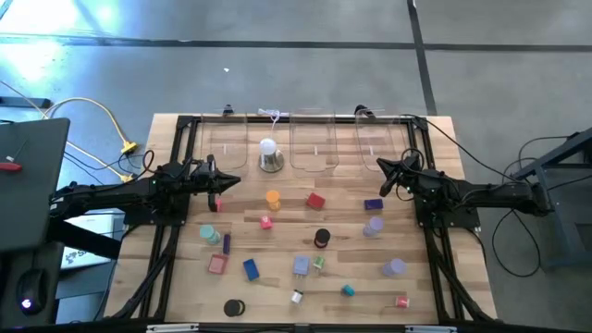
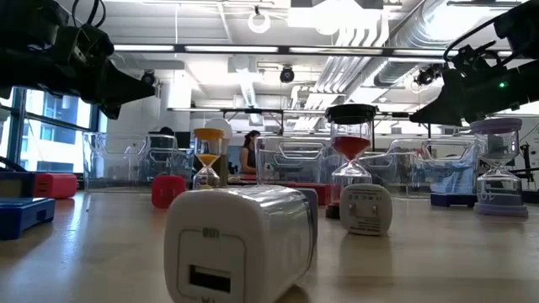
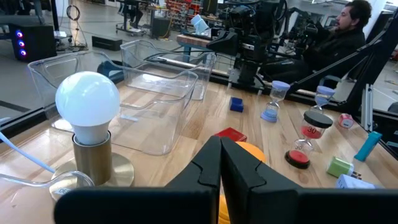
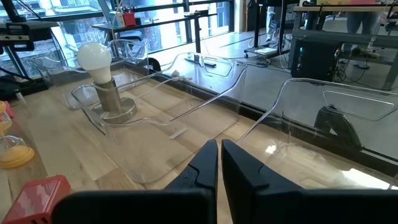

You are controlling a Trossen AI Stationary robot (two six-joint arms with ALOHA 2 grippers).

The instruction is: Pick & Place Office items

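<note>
Left fingers clenched, empty | right fingers clenched, empty (both hover at the desk's back) | office items scattered mid-desk, toward the front | orange hourglass upright, nearest my left.

Bright overhead light, floor glare, blurred foreground charger

This is a big robot lab or workshop. Pipes and long lights hang from the ceiling at the top of the low view. A person sits among machines at the upper right. A computer with glowing lights stands at the upper left.
</note>
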